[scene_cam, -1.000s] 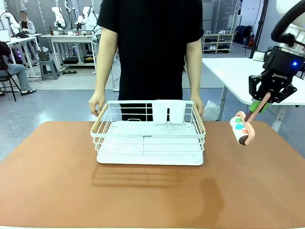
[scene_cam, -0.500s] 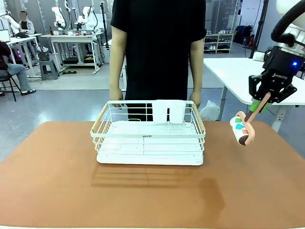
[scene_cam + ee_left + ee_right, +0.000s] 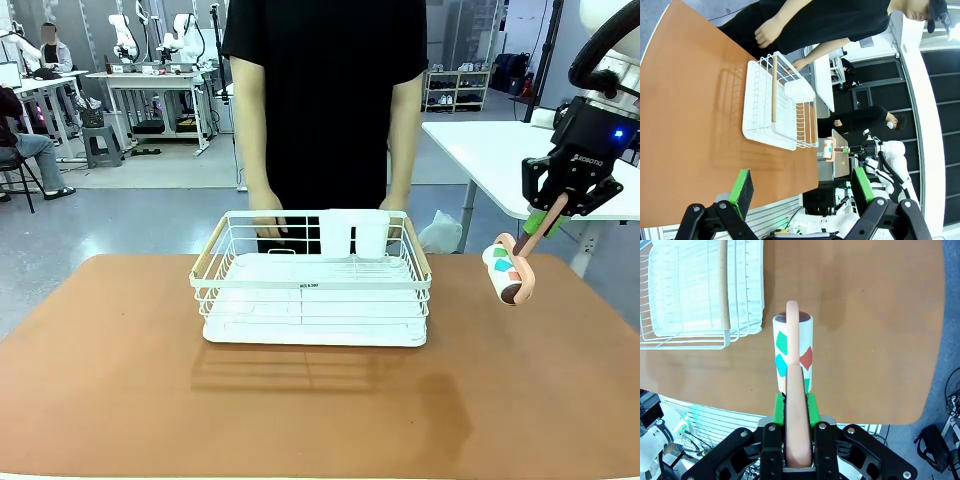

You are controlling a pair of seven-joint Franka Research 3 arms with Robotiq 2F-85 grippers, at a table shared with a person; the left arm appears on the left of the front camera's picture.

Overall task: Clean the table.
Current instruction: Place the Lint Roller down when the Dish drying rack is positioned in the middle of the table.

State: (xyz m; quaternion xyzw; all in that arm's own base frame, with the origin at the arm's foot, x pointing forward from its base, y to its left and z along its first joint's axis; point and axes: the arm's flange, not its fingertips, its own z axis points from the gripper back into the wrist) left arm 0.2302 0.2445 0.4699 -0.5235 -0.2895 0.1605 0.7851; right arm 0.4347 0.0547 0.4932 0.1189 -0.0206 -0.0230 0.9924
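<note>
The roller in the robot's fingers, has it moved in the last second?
No. The roller sits at the same spot against the white table's edge.

Rack (image 3: 314,290) mid table (image 3: 120,380), person's hands (image 3: 268,222) behind it; lint roller (image 3: 508,272) right, seemingly above tabletop.

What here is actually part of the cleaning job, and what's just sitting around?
Part of the job:
terracotta table
lint roller, clamped in the right end effector

Just there:
white wire rack
person's hands behind it
open left end effector

rack (image 3: 313,290) mid-table (image 3: 120,380); bare top around
</note>
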